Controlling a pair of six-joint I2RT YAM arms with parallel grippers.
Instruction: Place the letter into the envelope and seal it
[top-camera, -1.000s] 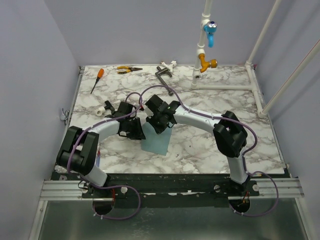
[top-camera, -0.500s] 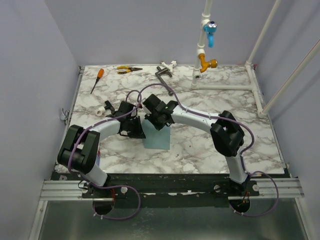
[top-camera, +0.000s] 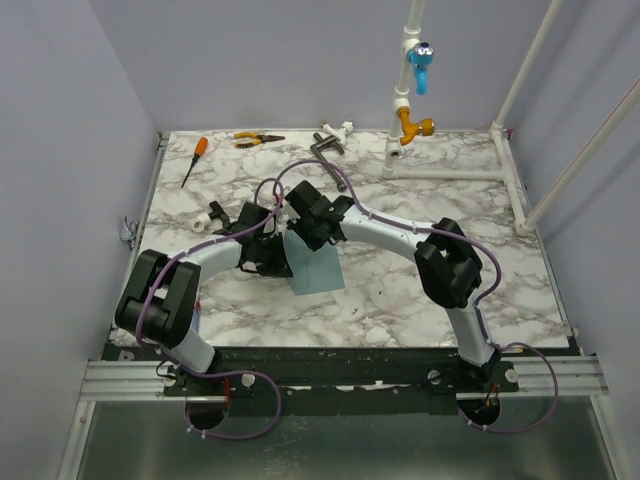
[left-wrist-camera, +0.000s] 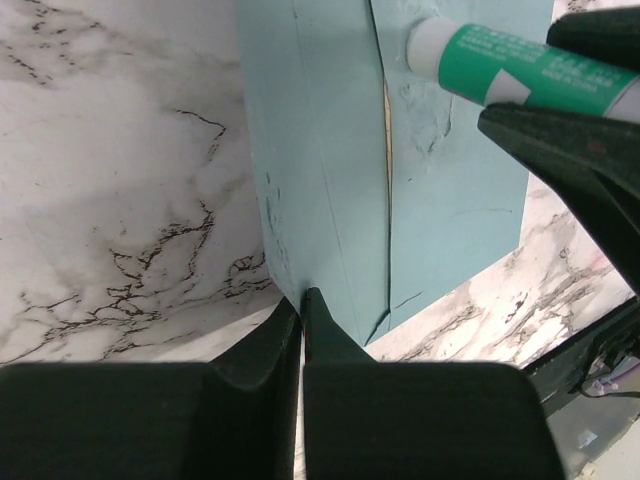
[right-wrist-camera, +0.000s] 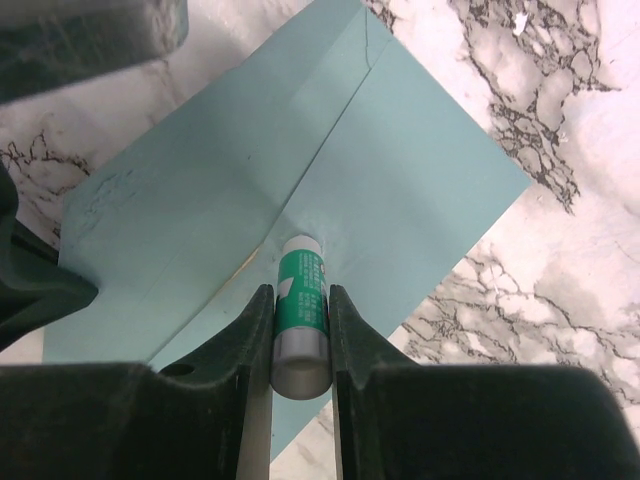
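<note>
Top: envelope (top-camera: 318, 268) flat on desk (top-camera: 420, 290).
L wrist: left gripper (left-wrist-camera: 301, 298) jaws together, tips at envelope edge; letter (left-wrist-camera: 387, 110) sliver shows in flap seam.
R wrist: right gripper (right-wrist-camera: 300, 300) jaws clamped on glue stick (right-wrist-camera: 301, 285), tip on envelope.

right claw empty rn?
No: the right claw is clamped on a green glue stick, whose tip is against the teal envelope.

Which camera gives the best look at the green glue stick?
The right wrist view: the glue stick runs full length between the right pincer fingers, tip on the envelope. The left wrist view crops its far end; the top view hides it among the arms.
</note>
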